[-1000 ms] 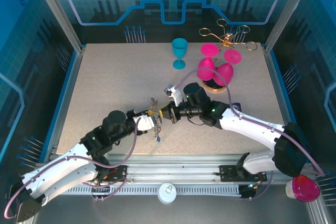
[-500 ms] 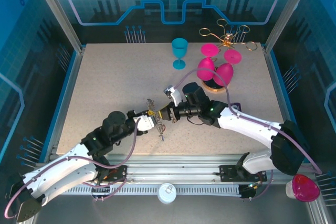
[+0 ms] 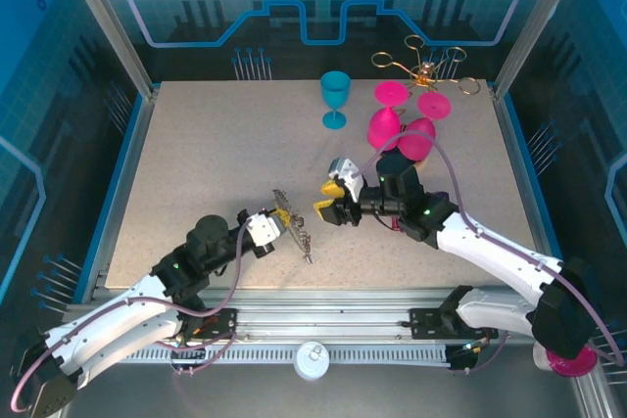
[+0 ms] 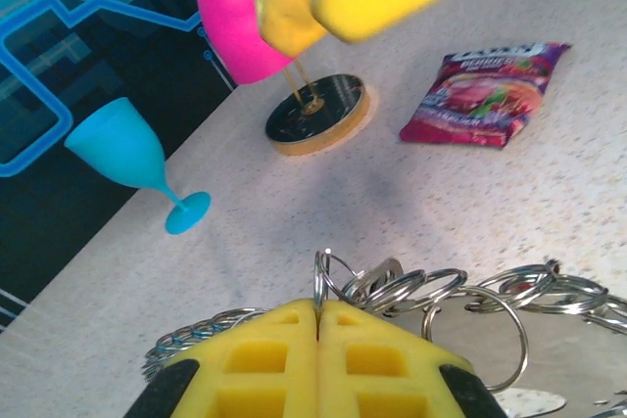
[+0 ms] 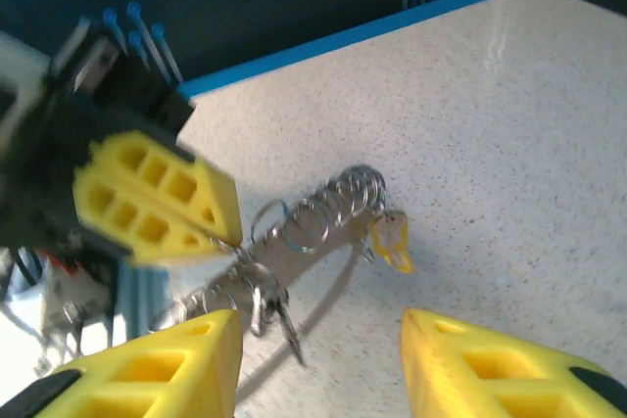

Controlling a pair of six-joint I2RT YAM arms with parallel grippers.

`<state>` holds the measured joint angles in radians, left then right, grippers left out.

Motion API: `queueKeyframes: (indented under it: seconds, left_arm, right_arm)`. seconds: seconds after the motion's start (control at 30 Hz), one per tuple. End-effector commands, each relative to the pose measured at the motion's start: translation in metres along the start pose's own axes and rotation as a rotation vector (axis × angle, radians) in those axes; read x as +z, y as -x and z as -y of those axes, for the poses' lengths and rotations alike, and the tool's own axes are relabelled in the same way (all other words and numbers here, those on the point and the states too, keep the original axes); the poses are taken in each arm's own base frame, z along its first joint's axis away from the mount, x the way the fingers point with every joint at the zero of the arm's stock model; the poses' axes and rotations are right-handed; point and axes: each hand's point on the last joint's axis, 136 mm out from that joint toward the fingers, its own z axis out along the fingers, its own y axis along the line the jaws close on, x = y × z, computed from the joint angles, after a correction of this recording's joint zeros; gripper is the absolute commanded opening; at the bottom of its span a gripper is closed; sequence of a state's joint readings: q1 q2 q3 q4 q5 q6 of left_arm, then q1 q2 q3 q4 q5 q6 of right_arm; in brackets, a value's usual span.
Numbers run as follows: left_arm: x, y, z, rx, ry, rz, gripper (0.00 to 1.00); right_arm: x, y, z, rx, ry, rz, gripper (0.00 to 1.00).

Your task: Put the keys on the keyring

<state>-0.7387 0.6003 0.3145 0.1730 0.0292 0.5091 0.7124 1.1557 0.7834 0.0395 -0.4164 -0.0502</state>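
In the overhead view the left pincer (image 3: 278, 226) sits at lower centre of the frame. Its yellow pads are pressed together on one ring of the keyring (image 3: 297, 232), a string of silver rings that slants down and to the right. Whether its low end touches the counter (image 3: 196, 144) is hard to tell. The left wrist view shows the pinch plainly, with the seam of the pads closed over a ring. Just to the right, the right pincer (image 3: 327, 197) stands spread, holding nothing and apart from the chain. In the right wrist view a yellow-tagged key (image 5: 394, 245) hangs from the rings at centre frame. A teal goblet (image 3: 335, 98) and pink goblets (image 3: 397, 126) stand toward the upper right.
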Motion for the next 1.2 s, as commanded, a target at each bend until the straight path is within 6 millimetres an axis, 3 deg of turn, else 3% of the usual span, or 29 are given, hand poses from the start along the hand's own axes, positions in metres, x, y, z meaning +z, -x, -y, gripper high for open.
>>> queueKeyframes:
  seconds: [0.0, 0.4, 0.87, 0.97, 1.17]
  left_arm:
    - [-0.009, 0.037, 0.006, -0.066, -0.068, 0.181, 0.0]
    - [-0.011, 0.048, 0.021, -0.084, -0.172, 0.251, 0.0]
    - [-0.01, 0.051, 0.024, -0.084, -0.197, 0.264, 0.0]
    - [-0.009, 0.051, 0.022, -0.086, -0.188, 0.259, 0.0]
    - [-0.003, 0.037, 0.011, -0.095, -0.137, 0.131, 0.09]
  right_arm:
    - [-0.001, 0.01, -0.024, -0.333, 0.131, 0.065, 0.44]
    - [0.011, 0.004, -0.058, -0.442, 0.306, 0.049, 0.35]
    - [0.019, 0.006, -0.062, -0.433, 0.328, 0.066, 0.14]
    - [0.019, 0.007, -0.063, -0.43, 0.335, 0.063, 0.01]
    - [0.014, 0.006, -0.061, -0.446, 0.325, -0.023, 0.0]
